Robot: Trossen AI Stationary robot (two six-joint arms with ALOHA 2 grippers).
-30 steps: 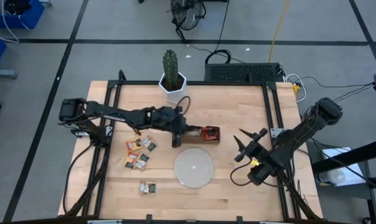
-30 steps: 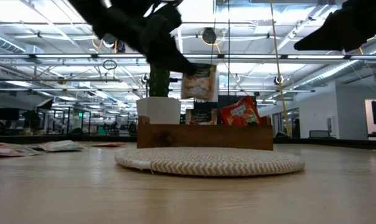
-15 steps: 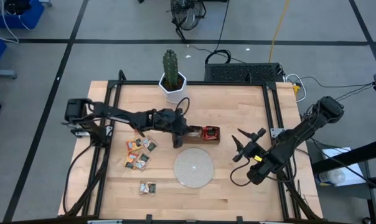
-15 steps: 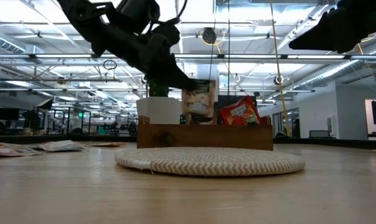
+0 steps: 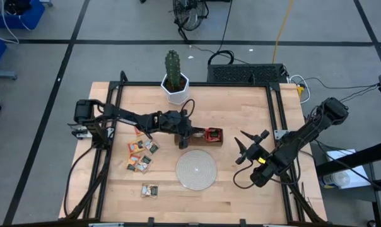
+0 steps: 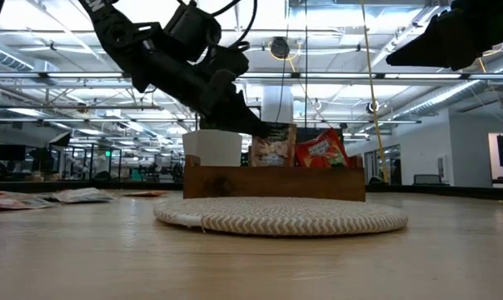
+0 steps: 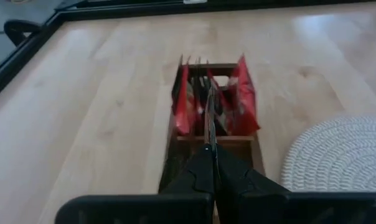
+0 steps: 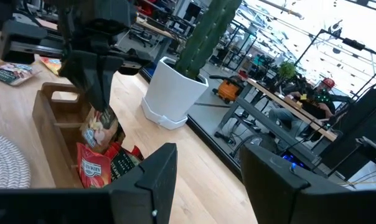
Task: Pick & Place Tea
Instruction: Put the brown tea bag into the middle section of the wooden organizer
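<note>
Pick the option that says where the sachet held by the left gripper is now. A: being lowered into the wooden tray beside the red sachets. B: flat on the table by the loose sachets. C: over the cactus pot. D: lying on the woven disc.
A: the left gripper is shut on a pale sachet whose lower edge dips into the wooden tray, next to the red sachets.

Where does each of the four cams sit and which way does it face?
High: overhead, straight down on the table; both arms show.
Low: table height, level past the woven disc into the room; left arm shows.
Left wrist: on the left arm, facing the wooden tray; left tool shut on a tea sachet.
Right wrist: on the parked right arm, facing the cactus pot; right tool shows.
All share the tray.
</note>
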